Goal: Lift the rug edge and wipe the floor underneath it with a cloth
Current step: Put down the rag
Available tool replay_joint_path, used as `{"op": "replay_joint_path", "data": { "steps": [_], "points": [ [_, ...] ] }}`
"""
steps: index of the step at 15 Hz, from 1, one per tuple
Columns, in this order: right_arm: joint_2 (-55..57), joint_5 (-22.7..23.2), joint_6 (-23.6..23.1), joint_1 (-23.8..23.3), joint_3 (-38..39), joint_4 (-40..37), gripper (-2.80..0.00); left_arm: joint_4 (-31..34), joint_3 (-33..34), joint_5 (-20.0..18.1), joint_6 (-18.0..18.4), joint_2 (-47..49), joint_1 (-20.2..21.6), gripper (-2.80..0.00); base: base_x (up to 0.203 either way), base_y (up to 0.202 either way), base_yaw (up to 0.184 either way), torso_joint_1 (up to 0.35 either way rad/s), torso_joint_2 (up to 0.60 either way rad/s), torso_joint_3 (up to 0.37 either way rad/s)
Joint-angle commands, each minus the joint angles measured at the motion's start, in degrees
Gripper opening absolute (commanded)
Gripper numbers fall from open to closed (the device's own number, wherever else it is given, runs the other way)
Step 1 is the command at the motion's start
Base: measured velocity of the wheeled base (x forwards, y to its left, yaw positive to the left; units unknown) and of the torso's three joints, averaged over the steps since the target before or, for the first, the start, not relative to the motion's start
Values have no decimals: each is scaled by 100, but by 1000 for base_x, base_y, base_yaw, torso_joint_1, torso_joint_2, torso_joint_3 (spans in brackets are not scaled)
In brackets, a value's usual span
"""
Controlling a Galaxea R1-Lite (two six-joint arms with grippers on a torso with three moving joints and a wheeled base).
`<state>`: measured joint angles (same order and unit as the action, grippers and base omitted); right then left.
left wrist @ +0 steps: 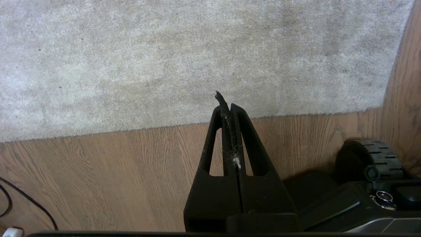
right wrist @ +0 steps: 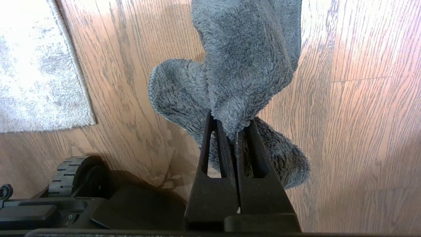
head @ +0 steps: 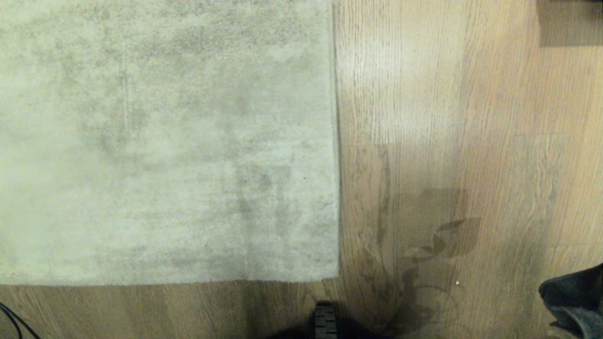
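Note:
The pale grey-beige rug (head: 165,141) lies flat, filling the left of the head view. Its straight rug edge (head: 337,165) runs down to a square corner (head: 338,278) on the wood-grain floor (head: 447,141). My right gripper (right wrist: 232,126) is shut on the dark grey-teal fuzzy cloth (right wrist: 243,65), which hangs over the floor; a piece of the cloth (head: 577,301) shows at the head view's lower right. My left gripper (left wrist: 227,107) is shut with nothing in it, held above the floor (left wrist: 115,171) near the rug's front border (left wrist: 131,126).
A black wheel of my base (head: 325,320) sits at the bottom centre. A black cable (left wrist: 29,204) lies on the floor at the lower left. A dark object (head: 570,23) stands at the far right corner.

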<state>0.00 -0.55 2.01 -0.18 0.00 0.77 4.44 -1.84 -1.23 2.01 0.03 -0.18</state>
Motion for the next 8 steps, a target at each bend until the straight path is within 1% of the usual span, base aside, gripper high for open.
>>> {"op": "replay_joint_path", "data": {
  "steps": [1,8],
  "points": [
    [8,2,1,1,0,2,-280,-4,8,0,1,5,1,-280,0,0,0,0,0,0],
    [9,2,1,1,0,2,-280,-10,8,0,1,5,1,-280,0,0,0,0,0,0]
  ]
}}
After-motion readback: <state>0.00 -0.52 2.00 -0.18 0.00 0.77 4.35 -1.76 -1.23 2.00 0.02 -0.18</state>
